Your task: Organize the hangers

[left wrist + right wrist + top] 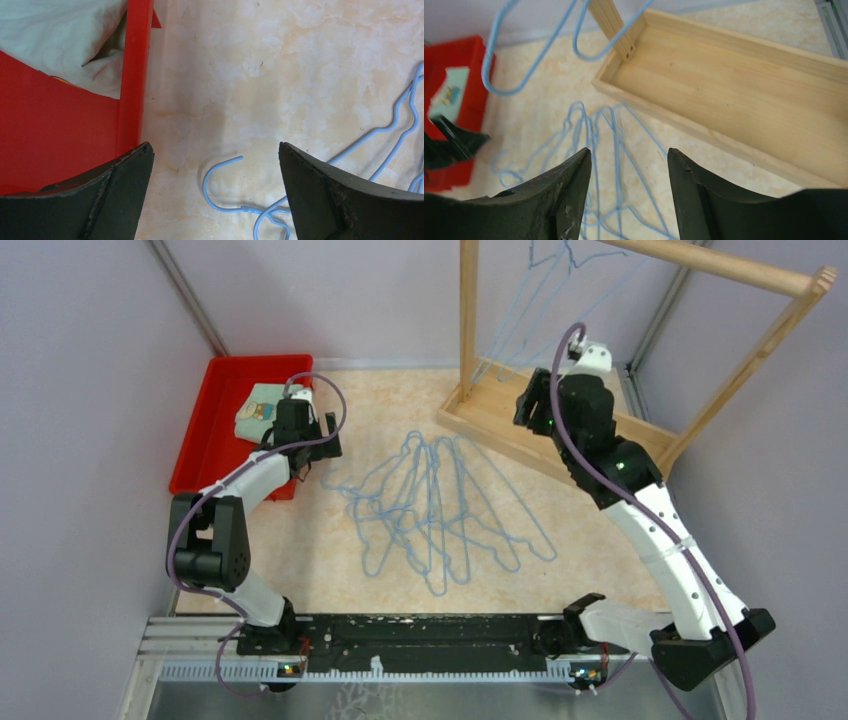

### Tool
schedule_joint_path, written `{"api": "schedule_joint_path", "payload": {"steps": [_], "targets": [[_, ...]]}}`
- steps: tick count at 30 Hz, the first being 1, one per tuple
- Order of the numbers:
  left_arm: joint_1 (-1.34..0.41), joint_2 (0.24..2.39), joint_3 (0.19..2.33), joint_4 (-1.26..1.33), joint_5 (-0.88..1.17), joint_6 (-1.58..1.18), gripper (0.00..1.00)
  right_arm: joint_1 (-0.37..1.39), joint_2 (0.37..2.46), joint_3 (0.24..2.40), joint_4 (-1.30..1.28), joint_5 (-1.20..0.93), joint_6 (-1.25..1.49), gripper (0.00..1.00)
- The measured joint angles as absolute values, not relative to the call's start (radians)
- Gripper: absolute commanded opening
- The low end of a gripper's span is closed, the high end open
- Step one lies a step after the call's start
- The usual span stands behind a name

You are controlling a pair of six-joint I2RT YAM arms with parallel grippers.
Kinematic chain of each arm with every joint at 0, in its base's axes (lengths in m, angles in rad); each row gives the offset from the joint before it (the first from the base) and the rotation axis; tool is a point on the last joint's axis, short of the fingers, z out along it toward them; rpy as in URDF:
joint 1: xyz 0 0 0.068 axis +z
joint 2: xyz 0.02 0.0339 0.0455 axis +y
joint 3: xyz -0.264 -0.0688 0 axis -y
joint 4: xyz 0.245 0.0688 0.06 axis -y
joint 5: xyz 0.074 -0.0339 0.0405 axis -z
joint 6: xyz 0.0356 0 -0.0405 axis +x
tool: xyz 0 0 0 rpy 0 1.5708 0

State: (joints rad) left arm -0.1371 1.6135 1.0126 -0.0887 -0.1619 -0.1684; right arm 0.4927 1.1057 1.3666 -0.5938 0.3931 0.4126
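Note:
Several light-blue wire hangers (430,510) lie in a tangled pile on the table's middle. Two or three more hang (545,300) from the wooden rack's rail (720,265). My left gripper (322,452) is open and empty at the pile's left edge. In the left wrist view one hanger's hook (220,185) lies flat on the table between the open jaws (215,147). My right gripper (524,412) is open and empty, raised beside the rack's base. In the right wrist view the pile (599,135) lies below its jaws (629,151), and the hung hangers' lower corners (524,65) dangle above.
A red bin (215,420) with a folded cloth (262,408) stands at the back left, its wall (135,75) close to my left finger. The rack's wooden tray base (734,85) lies at the right, with an upright post (467,310). Walls enclose the table.

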Motion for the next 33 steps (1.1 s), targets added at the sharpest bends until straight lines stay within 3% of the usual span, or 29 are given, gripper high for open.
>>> {"api": "schedule_joint_path", "payload": {"steps": [9, 14, 22, 33], "targets": [[-0.137, 1.615, 1.012, -0.088, -0.137, -0.214, 1.00, 0.641, 1.131, 1.167, -0.683, 0.315, 0.316, 0.53], [-0.137, 1.615, 1.005, -0.083, -0.131, -0.235, 1.00, 0.653, 1.219, 1.074, -0.661, 0.179, 0.274, 0.45], [-0.137, 1.615, 0.962, -0.072, -0.123, -0.253, 1.00, 0.670, 1.460, 1.054, -0.632, -0.004, 0.205, 0.38], [-0.138, 1.602, 0.916, -0.059, -0.123, -0.258, 1.00, 0.692, 1.549, 1.037, -0.620, 0.020, 0.175, 0.37]]}}
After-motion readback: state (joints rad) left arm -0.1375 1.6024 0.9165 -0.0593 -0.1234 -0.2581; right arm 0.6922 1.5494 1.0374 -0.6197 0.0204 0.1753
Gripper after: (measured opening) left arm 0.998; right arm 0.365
